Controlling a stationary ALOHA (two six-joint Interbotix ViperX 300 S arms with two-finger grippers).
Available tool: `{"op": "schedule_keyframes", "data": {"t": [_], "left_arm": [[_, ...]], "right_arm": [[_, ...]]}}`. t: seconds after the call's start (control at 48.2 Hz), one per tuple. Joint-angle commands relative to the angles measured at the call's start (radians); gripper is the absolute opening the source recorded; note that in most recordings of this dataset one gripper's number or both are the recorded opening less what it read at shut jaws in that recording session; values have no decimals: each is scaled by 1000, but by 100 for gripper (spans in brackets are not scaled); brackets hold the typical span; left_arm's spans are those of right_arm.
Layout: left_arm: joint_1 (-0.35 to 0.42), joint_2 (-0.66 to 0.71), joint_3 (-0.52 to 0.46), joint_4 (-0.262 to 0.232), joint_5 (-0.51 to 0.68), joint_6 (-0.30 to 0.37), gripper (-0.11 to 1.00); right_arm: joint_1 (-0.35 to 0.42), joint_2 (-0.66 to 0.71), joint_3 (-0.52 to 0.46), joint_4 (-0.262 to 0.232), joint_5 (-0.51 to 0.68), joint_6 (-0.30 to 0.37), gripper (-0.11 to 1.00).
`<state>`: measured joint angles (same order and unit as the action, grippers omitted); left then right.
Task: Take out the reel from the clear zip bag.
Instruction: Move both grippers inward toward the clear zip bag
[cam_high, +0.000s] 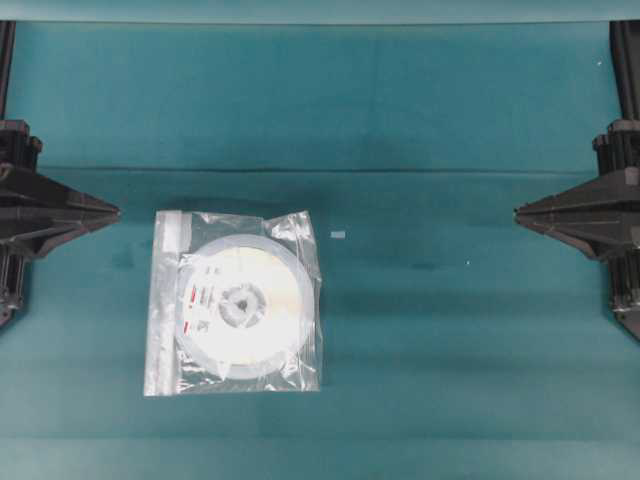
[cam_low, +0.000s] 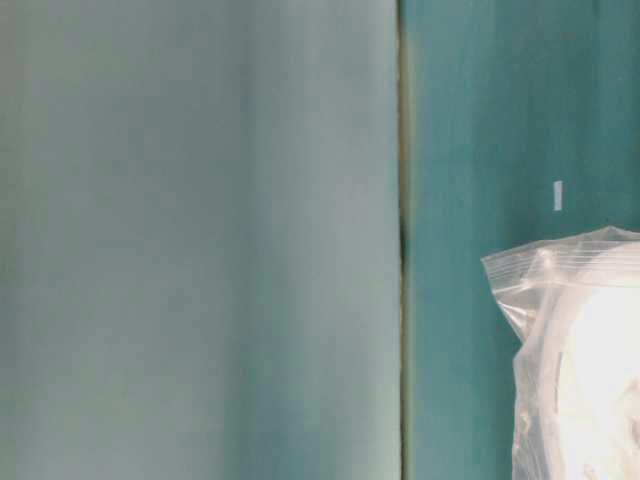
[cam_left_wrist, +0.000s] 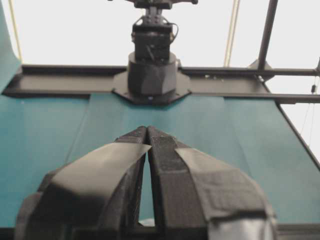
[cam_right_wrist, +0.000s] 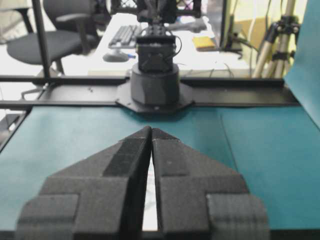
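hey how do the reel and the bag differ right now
The reel is round, opaque white with a grey rim; the bag is rectangular, clear and crinkled. The bag is larger and encloses the reel, which sits nearer the bag's right side in the overhead view. The bag has a whitish strip along its left edge; the reel has a hub hole and a label. Both lie flat on the table.

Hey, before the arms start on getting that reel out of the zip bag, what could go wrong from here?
1. The clear zip bag lies flat and crinkled on the smooth teal table, so it may slide instead of being pinched.
2. The reel nearly fills the bag, so a pinch may clamp reel and film together.
3. Both the left gripper and right gripper are shut and parked at the sides; the bag sits well on the left, a long reach for the right one.
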<state>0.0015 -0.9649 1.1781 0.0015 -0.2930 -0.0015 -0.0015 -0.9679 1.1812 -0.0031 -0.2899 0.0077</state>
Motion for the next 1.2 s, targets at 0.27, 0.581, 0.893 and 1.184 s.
{"op": "schedule_keyframes", "data": {"t": [0.27, 0.581, 0.893, 1.184], "left_arm": [[-8, 170, -31, 20, -29, -365, -1], [-6, 212, 6, 20, -2, -670, -1], [11, 273, 94, 20, 95, -914, -1], [29, 345, 201, 18, 97, -1019, -1]], "right_arm": [[0, 172, -20, 209, 2, 167, 0], [0, 419, -77, 225, 3, 380, 0], [2, 583, -183, 227, 3, 408, 0], [2, 647, -230, 225, 3, 411, 0]]}}
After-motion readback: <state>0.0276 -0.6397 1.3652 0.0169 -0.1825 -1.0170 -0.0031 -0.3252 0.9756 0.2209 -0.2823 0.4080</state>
